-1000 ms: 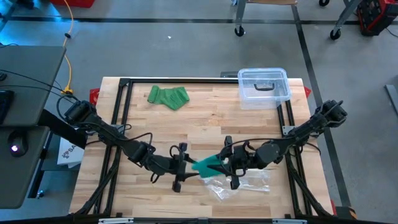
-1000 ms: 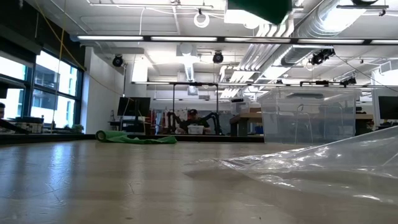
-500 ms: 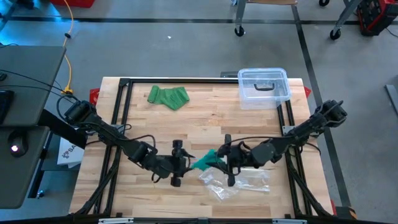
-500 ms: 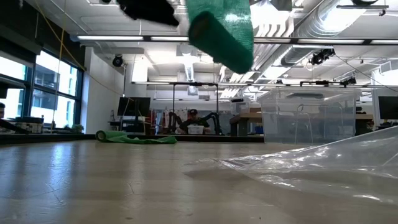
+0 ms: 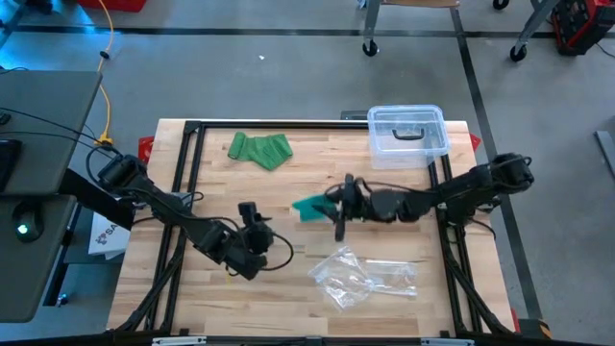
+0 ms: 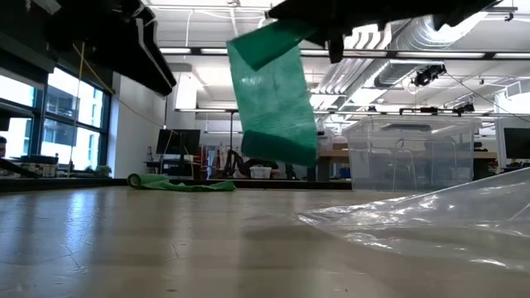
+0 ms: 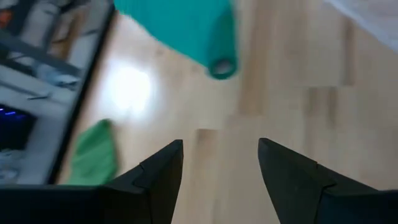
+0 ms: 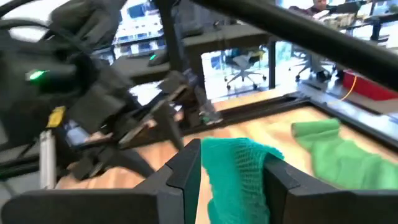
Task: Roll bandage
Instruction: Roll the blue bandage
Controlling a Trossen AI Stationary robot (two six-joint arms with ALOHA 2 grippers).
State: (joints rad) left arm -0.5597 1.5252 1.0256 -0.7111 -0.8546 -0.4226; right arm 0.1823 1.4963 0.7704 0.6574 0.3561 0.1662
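So, quick rundown, as seen from above and from the wrists:

Bandage: a teal bandage (image 5: 310, 208) is held off the table, near the middle, hanging down with its end rolled up, probably so it can be wound.

Right gripper: the right gripper (image 8: 232, 167) is clamped on the bandage's upper end, which is kept lifted.

Left gripper: the left gripper (image 7: 221, 163) is spread apart with nothing in it, set apart from the teal strip.

Elsewhere: a green bandage (image 5: 259, 149) is left at the far side, a clear bin (image 5: 408, 135) beside it; a plastic wrapper (image 5: 360, 279) is lying nearer, seemingly emptied.
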